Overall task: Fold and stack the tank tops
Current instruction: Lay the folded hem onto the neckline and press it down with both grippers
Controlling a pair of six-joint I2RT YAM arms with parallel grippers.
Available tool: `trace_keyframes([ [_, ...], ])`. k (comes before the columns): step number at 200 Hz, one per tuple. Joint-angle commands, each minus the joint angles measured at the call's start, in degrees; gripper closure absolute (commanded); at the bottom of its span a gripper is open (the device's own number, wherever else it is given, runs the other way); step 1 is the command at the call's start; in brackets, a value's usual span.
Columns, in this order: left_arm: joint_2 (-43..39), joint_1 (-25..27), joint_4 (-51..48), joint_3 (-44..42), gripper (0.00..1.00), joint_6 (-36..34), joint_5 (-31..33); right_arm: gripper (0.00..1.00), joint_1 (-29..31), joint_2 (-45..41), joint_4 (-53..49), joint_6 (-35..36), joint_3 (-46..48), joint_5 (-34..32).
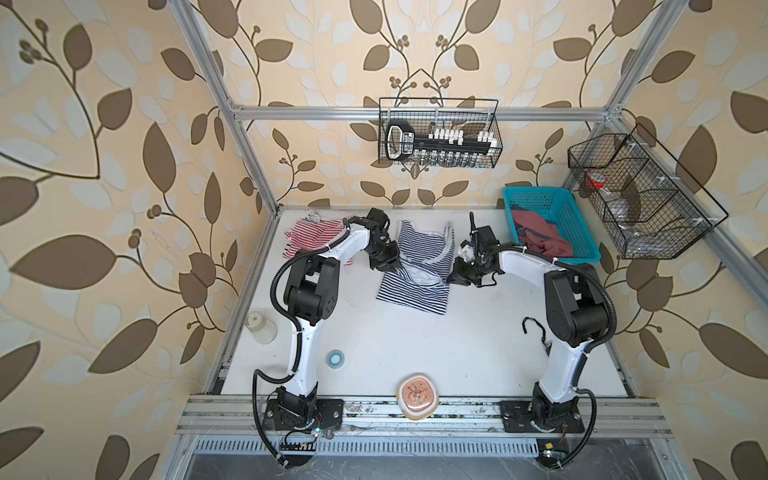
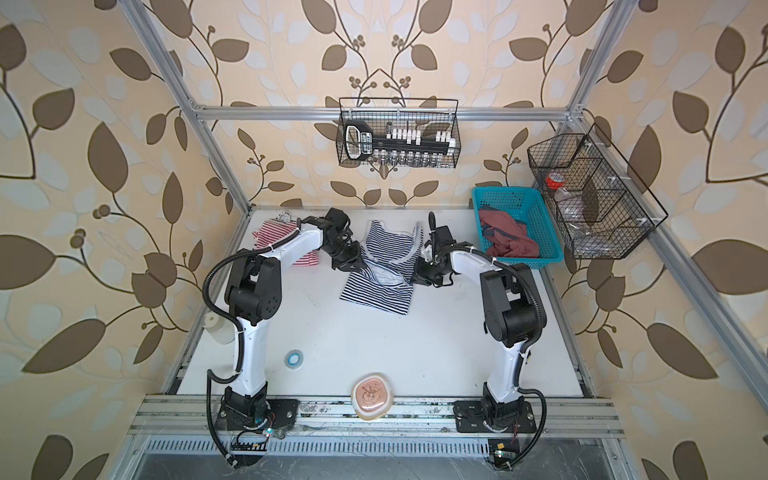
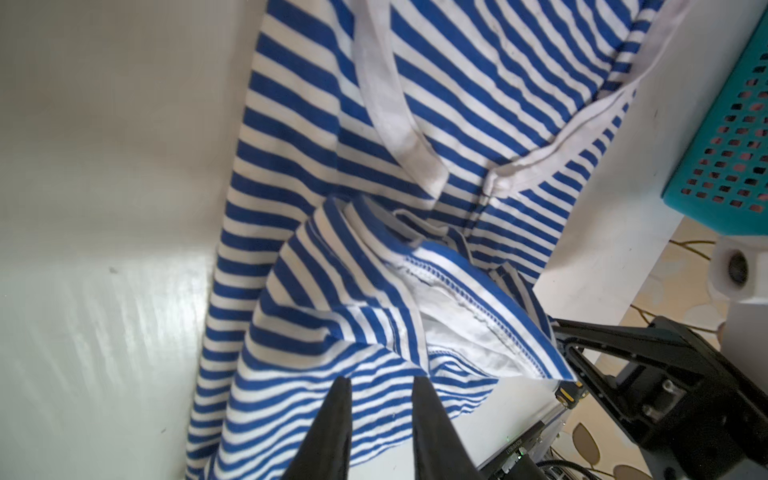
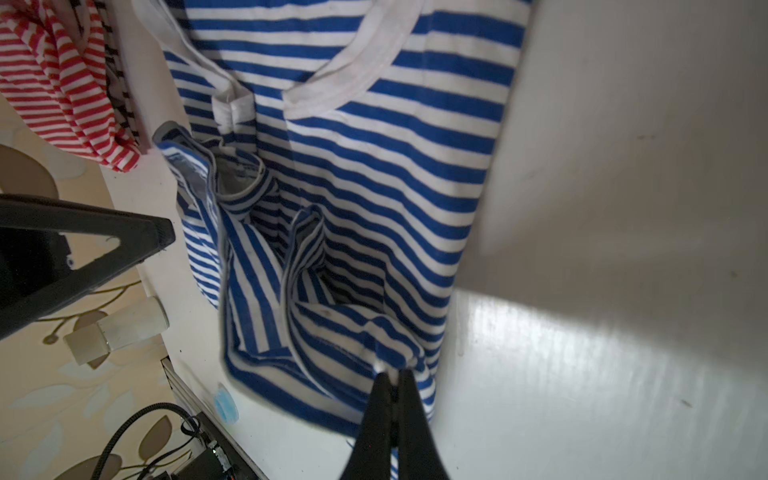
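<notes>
Toward the front of the white table (image 1: 415, 349) a blue tape roll (image 1: 336, 358) is seen, well apart from the work. At mid-table the navy-and-white tank top (image 1: 411, 297) is laid out, with part of its hem turned up over the body in a loose, rumpled fold and its straps pointed to the far edge. It is judged light, soft and limp. Sagging and bunching are to be expected wherever it is unsupported, so it is best taken at two hem corners, or along the stitched hem and white trim. The right gripper (image 4: 392, 374) is pressed together on a pinch of hem at the garment's right side. The left gripper (image 3: 384, 382) is held just over the left edge with its jaws parted a little, and no cloth is seen clamped between them. Farther off, the red-and-white tank top (image 1: 309, 237) lies at the far left, partly hidden by the left arm. A teal basket (image 1: 536, 189) of dark red cloth is set at the far right.
</notes>
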State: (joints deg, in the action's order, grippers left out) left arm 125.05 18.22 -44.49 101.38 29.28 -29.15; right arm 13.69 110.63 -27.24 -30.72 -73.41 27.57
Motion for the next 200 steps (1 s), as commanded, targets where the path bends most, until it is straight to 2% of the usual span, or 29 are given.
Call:
trace_keyframes([
  [1, 0.8, -2.1, 3.4, 2.6, 0.71, 2.8, -2.4, 0.91, -1.1, 1.7, 2.4, -1.9, -2.6, 1.6],
  [18, 1.4, -3.2, 4.5, 4.2, 0.70, 4.3, -2.4, 0.88, -1.8, 1.4, 3.7, -3.2, -3.0, 1.7],
  [36, 0.5, -3.5, 3.6, 5.6, 0.70, 4.0, -1.1, 0.77, -2.1, -0.8, 4.0, -3.5, -3.1, 0.5],
  [50, -1.9, -3.4, 2.5, 5.0, 0.70, 3.2, 1.1, 0.72, -2.1, -3.7, 3.3, -2.9, -2.7, -1.2],
  [69, -6.6, -3.4, 1.5, 1.5, 0.73, 2.1, 4.1, 0.67, -1.5, -8.3, 1.4, -1.5, -1.6, -4.4],
  [89, -12.8, -2.8, 2.8, -6.1, 0.83, 1.5, 5.4, 0.65, 1.2, -12.0, -0.9, 0.5, -0.2, -6.3],
  [114, -18.5, -0.8, 3.6, -15.4, 0.95, 1.0, 6.7, 0.73, 6.9, -12.9, -3.7, 2.4, 0.8, -7.3],
  [143, -20.5, 1.8, 6.4, -22.6, 1.00, 1.9, 6.6, 1.00, 12.8, -9.2, -4.9, 3.2, 1.4, -7.6],
  [168, -18.4, 3.5, 10.1, -25.3, 1.00, 3.4, 4.8, 1.00, 15.9, -3.6, -5.7, 4.0, 0.1, -8.4],
  [200, -16.1, 4.4, 12.6, -25.2, 1.00, 4.6, 5.3, 1.00, 16.1, 1.2, -4.7, 3.8, 0.4, -10.3],
])
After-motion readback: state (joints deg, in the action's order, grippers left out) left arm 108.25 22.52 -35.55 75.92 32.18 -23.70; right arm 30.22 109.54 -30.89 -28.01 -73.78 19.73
